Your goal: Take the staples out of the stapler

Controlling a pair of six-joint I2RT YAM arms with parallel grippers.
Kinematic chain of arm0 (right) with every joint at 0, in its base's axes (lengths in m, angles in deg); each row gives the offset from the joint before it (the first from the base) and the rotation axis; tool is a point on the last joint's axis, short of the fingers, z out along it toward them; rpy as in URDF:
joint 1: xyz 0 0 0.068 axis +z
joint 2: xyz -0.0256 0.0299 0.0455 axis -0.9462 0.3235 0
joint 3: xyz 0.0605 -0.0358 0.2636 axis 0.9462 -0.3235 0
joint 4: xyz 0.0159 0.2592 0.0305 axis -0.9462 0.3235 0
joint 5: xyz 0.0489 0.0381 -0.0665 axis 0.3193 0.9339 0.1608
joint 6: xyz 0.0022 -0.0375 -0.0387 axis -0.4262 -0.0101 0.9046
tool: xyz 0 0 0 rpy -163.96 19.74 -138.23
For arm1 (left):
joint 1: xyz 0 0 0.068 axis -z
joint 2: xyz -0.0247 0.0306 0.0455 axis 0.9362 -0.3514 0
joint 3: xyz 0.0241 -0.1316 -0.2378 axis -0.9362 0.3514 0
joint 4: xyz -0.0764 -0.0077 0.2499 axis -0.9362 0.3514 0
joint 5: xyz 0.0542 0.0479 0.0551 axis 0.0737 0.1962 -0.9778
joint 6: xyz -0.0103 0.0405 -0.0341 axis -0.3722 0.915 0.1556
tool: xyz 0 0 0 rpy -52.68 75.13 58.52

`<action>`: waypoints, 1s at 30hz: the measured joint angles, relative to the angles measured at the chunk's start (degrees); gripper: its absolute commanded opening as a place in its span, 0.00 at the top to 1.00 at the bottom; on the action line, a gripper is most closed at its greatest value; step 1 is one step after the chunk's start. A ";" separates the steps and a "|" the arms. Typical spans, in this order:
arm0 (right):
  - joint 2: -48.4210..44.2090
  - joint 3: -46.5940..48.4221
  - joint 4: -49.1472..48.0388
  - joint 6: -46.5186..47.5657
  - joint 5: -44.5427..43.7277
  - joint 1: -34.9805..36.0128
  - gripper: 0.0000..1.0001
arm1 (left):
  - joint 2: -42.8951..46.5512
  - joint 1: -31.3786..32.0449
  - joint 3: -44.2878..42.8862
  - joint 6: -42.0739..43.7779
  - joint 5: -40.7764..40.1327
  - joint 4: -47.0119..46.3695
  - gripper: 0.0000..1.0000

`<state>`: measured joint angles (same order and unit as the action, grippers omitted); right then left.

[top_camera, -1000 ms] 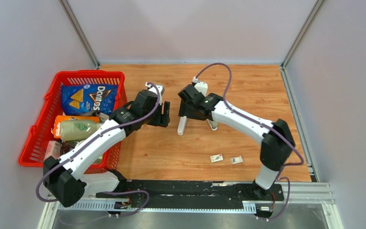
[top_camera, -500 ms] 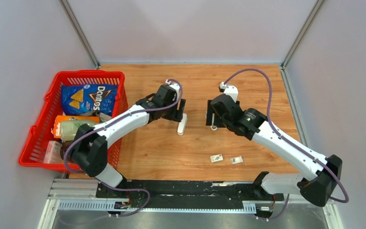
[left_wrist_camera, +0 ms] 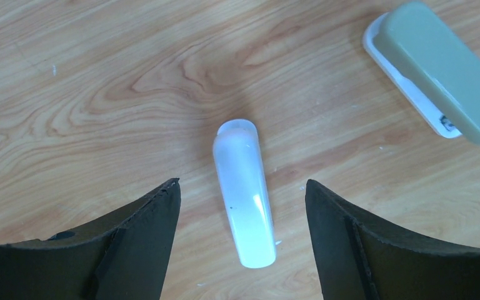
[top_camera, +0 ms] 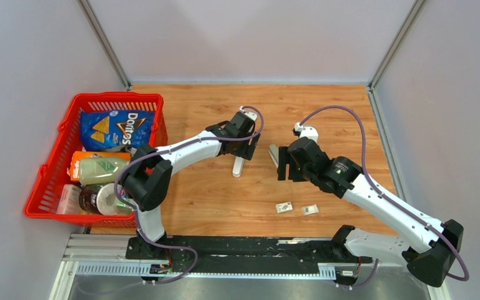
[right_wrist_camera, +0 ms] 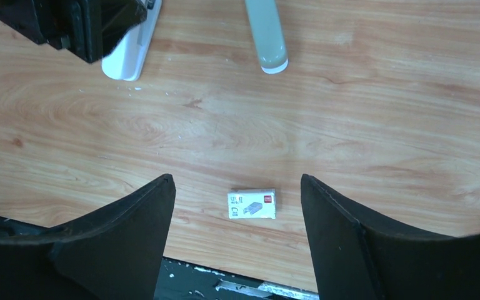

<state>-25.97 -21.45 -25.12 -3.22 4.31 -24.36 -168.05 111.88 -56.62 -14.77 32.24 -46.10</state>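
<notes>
Left hand [top_camera: 242, 145] has shifted right and now hovers over the white stapler [top_camera: 239, 166], fingers apart, empty. Right hand [top_camera: 285, 164] has pulled back beside the grey-green stapler [top_camera: 274, 154], fingers apart, empty. Both staplers lie unmoved on the tabletop [top_camera: 350, 125]. Staples too small to tell.

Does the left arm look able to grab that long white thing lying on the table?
Probably yes. The left pincer hangs open directly above the long white thing, one finger on either side, and nothing lies between them.
</notes>
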 measured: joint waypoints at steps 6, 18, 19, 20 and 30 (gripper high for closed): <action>-0.94 -2.12 -0.24 0.11 1.66 0.00 0.24 | -3.10 0.35 -1.62 0.02 -3.32 1.18 0.23; -1.16 -2.49 -1.20 0.33 3.28 0.00 0.24 | -5.86 0.70 -2.01 0.02 -4.39 1.62 0.34; -1.16 -2.51 -1.29 0.33 3.37 0.00 0.24 | -5.95 0.68 -2.01 0.02 -4.39 1.60 0.34; -1.16 -2.56 -1.46 0.33 3.41 0.00 0.24 | -6.08 0.68 -2.01 0.02 -4.39 1.60 0.36; -1.20 -3.48 -2.12 0.31 4.11 -0.02 0.24 | -7.19 0.70 -2.01 -0.17 -3.06 1.31 0.60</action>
<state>-27.17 -24.93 -27.24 -2.91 8.42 -24.39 -175.24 112.58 -58.63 -14.95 29.18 -44.79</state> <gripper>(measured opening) 0.763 0.472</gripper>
